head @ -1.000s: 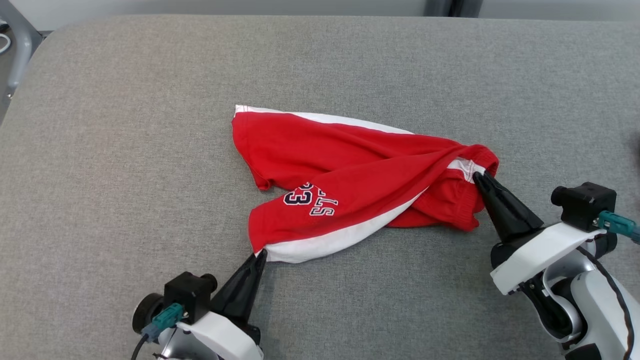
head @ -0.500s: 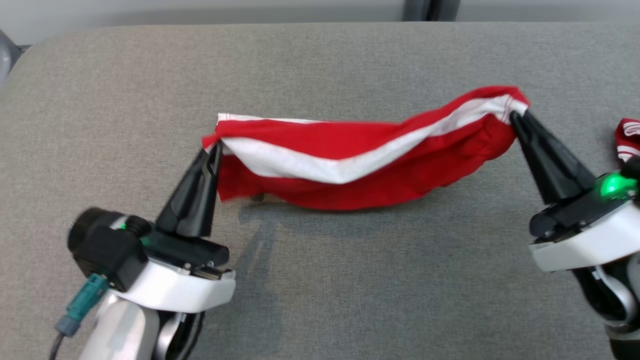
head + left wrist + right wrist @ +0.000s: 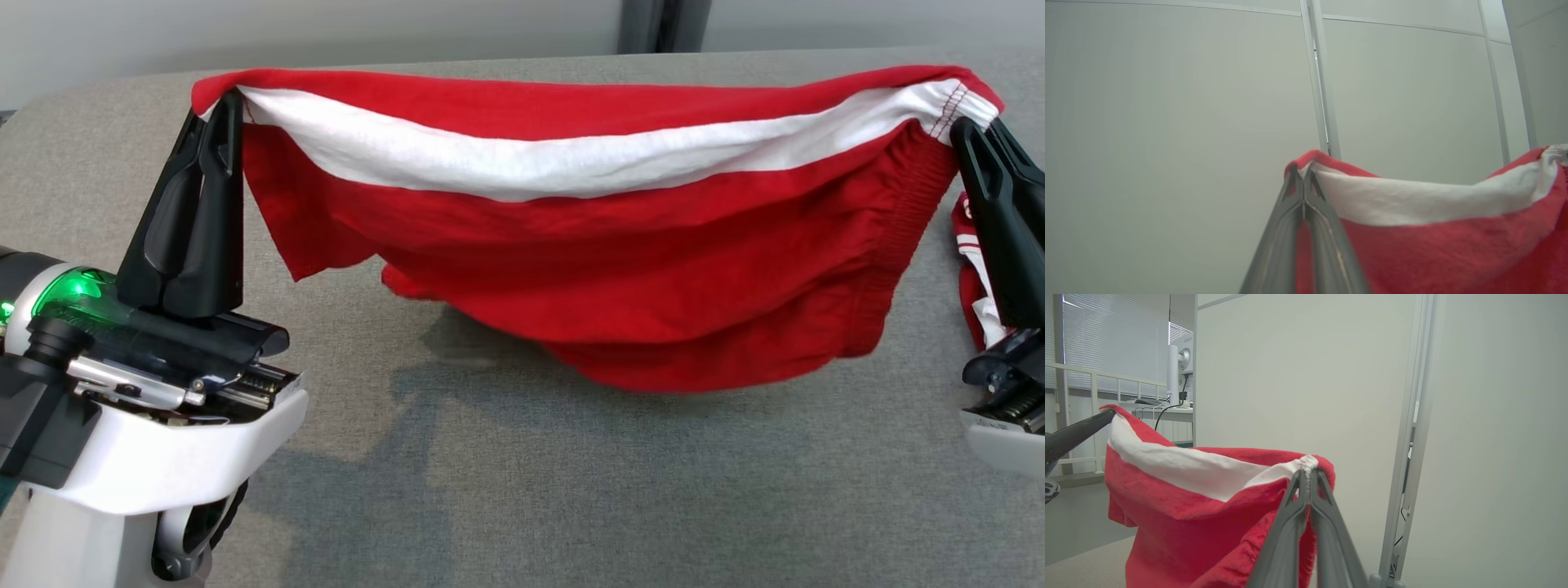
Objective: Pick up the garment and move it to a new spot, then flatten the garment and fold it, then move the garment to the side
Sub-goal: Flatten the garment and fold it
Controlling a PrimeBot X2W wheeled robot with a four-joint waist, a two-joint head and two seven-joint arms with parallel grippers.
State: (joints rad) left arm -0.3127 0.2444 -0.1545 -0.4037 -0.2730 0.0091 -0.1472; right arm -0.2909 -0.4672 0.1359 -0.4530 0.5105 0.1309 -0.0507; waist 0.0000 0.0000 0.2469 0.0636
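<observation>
Grips the red shorts (image 3: pixel 620 278) at both ends. Left claw (image 3: pixel 230 100) clenched on a hem corner, right claw (image 3: pixel 965 129) clenched on the gathered waistband by its white stitched edge. Holds them stretched between the two claws and lifted over the grey worktop (image 3: pixel 571 490), sagging in the middle. White stripe (image 3: pixel 531 167) along the top, running from one claw to the other.

From the head: looks down on the worktop under the shorts, with their shadow below the lowest fold. Cannot tell whether that fold touches the surface. Also a green light (image 3: pixel 73 294) on the left wrist behind the claw, and a red-and-white cloth (image 3: pixel 971 269) just beside the right claw, partly hidden by its fingers.

From the left wrist: fingers pressed together on red fabric at the tips, shorts spreading away to the right of the claw, pale wall panels (image 3: pixel 1167 122) beyond.

From the right wrist, unlike the left: takes in the other claw too, a dark finger entering at the far left and pinching the opposite corner. Shorts hanging to the left of the claw. Past them window blinds (image 3: pixel 1114 339), a railing (image 3: pixel 1094 381) and a white monitor (image 3: pixel 1182 355).
</observation>
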